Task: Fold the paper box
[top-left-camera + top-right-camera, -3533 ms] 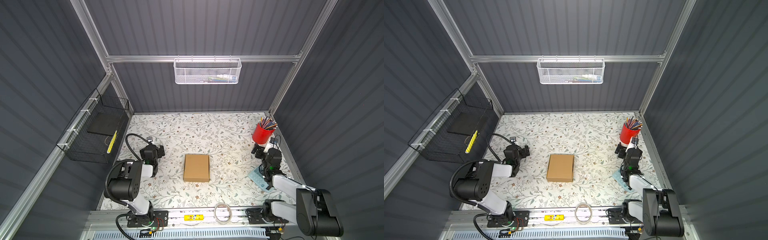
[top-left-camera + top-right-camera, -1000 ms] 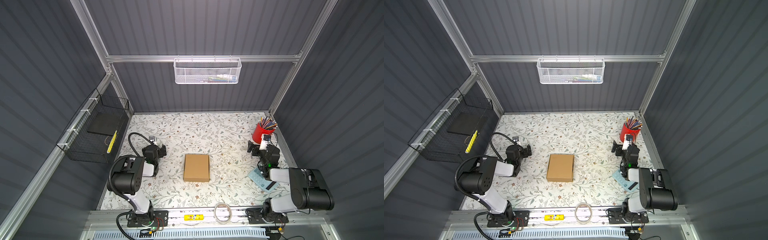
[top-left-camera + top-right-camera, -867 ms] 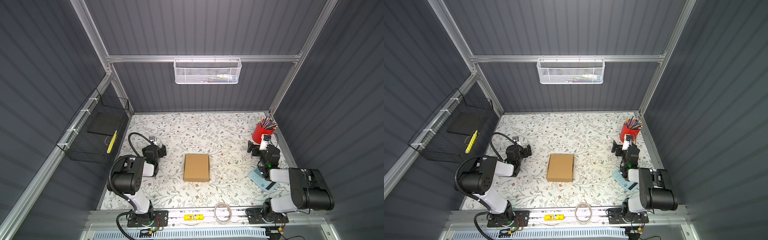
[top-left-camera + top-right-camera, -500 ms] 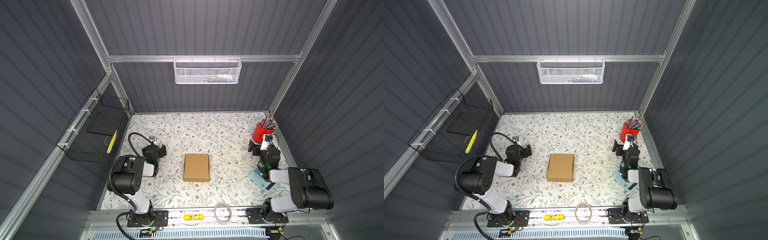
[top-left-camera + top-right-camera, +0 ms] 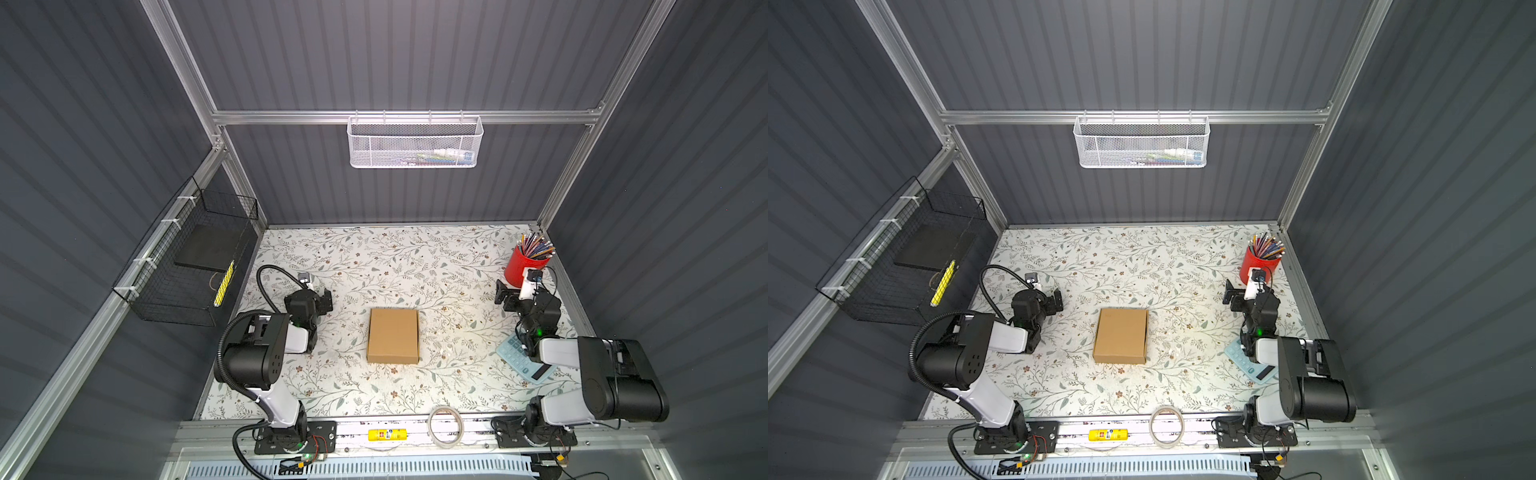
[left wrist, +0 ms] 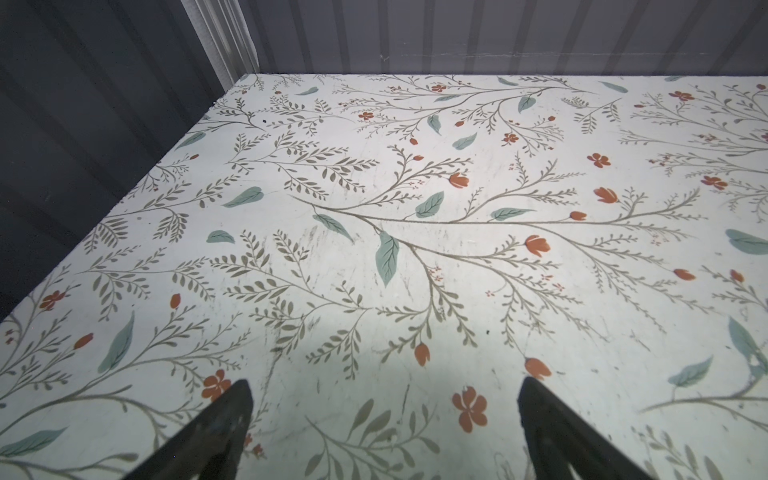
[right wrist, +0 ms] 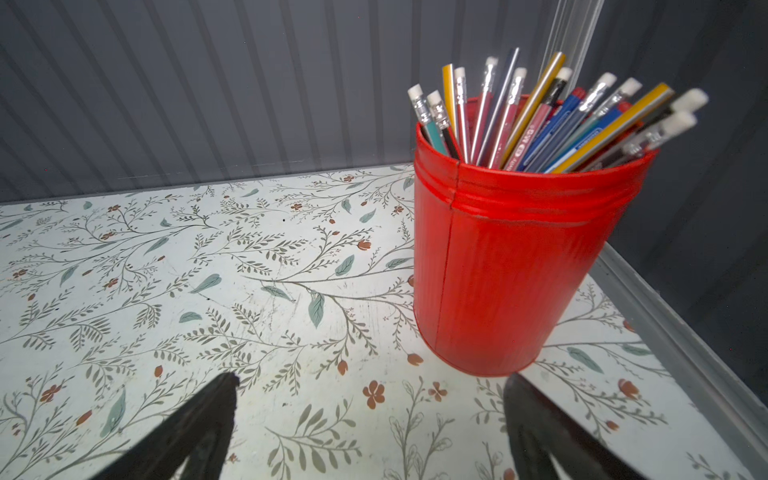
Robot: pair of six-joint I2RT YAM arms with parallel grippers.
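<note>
The paper box (image 5: 392, 336) (image 5: 1121, 336) is a shut, flat brown cardboard box lying in the middle of the floral table, seen in both top views. My left gripper (image 5: 319, 298) (image 5: 1055, 302) rests low, well to the left of the box and apart from it. In the left wrist view its fingers (image 6: 224, 419) are spread wide over bare table, so the gripper (image 6: 384, 386) is open. My right gripper (image 5: 510, 293) (image 5: 1236, 296) sits far right of the box, open and empty (image 7: 372, 380). The box shows in neither wrist view.
A red cup of pencils (image 5: 521, 270) (image 7: 511, 270) stands just beyond the right gripper, near the right wall. A pale blue calculator (image 5: 521, 359) lies under the right arm. A tape roll (image 5: 446, 420) and a yellow tube (image 5: 386, 434) lie on the front rail. A black wire basket (image 5: 195, 266) hangs on the left wall.
Since the oldest frames both arms have swung their upper links back from the front rail. Over the last second the grippers have hardly shifted. The box has stayed in place.
</note>
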